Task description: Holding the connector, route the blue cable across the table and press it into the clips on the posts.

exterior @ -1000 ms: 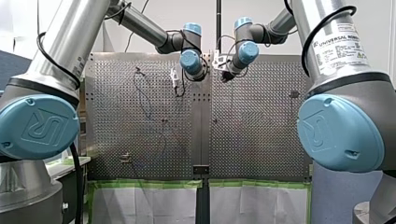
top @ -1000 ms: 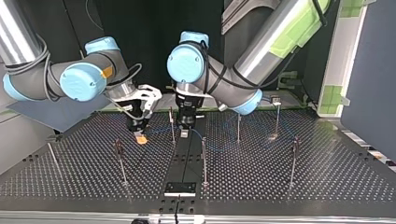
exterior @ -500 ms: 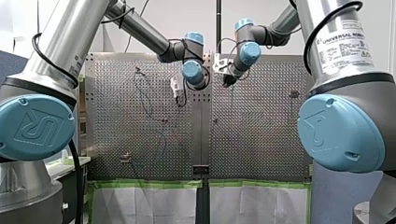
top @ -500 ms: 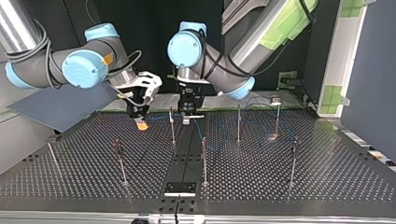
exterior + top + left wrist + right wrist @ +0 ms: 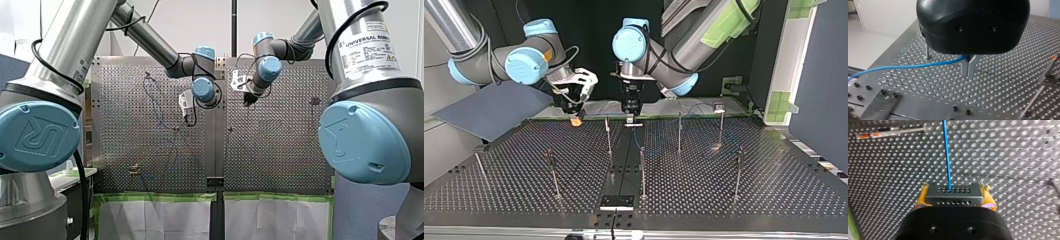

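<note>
while my right end effector (image 5: pixel 954 187) grasps the grey connector (image 5: pixel 953 198) between its yellow pads (image 5: pixel 920 200), the blue cable (image 5: pixel 946 152) runs straight out of the connector's face and away over the perforated worktop (image 5: pixel 1010 157). my left end effector (image 5: pixel 968 71) has its metal fingers (image 5: pixel 964 68) clenched on the blue cable, which trails off to one side just above the worktop. in the top view both end effectors hang over the worktop's far edge, near each other but apart: my right at the view's left, my left just behind a thin upright post (image 5: pixel 608 136). other posts stand well apart across the worktop.
</note>
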`<act>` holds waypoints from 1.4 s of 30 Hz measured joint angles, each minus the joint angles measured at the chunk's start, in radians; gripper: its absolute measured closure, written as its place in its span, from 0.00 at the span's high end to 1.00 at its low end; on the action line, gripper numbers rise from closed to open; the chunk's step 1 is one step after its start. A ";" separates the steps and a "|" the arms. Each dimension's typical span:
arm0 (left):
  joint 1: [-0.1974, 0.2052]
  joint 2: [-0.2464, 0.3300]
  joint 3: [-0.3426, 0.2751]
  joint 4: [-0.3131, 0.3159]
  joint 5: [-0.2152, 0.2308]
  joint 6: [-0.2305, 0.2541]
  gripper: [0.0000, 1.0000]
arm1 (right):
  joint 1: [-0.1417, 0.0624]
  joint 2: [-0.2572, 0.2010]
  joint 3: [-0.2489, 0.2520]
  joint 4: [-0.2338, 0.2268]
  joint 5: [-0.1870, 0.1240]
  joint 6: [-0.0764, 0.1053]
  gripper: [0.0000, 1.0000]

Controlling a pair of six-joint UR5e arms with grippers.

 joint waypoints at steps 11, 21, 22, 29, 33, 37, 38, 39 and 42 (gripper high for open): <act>-0.001 -0.077 -0.095 0.095 0.053 0.028 0.01 | -0.005 0.078 0.087 -0.078 0.004 0.004 0.00; 0.020 -0.166 -0.150 0.184 0.125 0.030 0.01 | -0.035 0.114 0.095 -0.136 0.001 0.007 0.00; 0.021 -0.174 -0.147 0.192 0.133 0.030 0.01 | -0.038 0.114 0.095 -0.140 0.000 0.007 0.00; 0.025 -0.236 -0.102 0.244 0.193 0.032 0.01 | -0.060 0.121 0.095 -0.170 -0.019 0.008 0.00; 0.026 -0.275 -0.063 0.268 0.229 0.029 0.01 | -0.067 0.125 0.095 -0.173 -0.022 0.008 0.00; 0.030 -0.308 -0.030 0.275 0.248 0.022 0.01 | -0.071 0.134 0.096 -0.174 -0.024 0.009 0.00; 0.031 -0.313 -0.024 0.276 0.252 0.021 0.01 | -0.072 0.138 0.096 -0.176 -0.024 0.008 0.00; 0.033 -0.318 -0.018 0.277 0.257 0.020 0.01 | -0.073 0.142 0.096 -0.178 -0.025 0.008 0.00; 0.036 -0.324 -0.004 0.276 0.259 0.017 0.01 | -0.078 0.158 0.095 -0.190 -0.028 0.008 0.00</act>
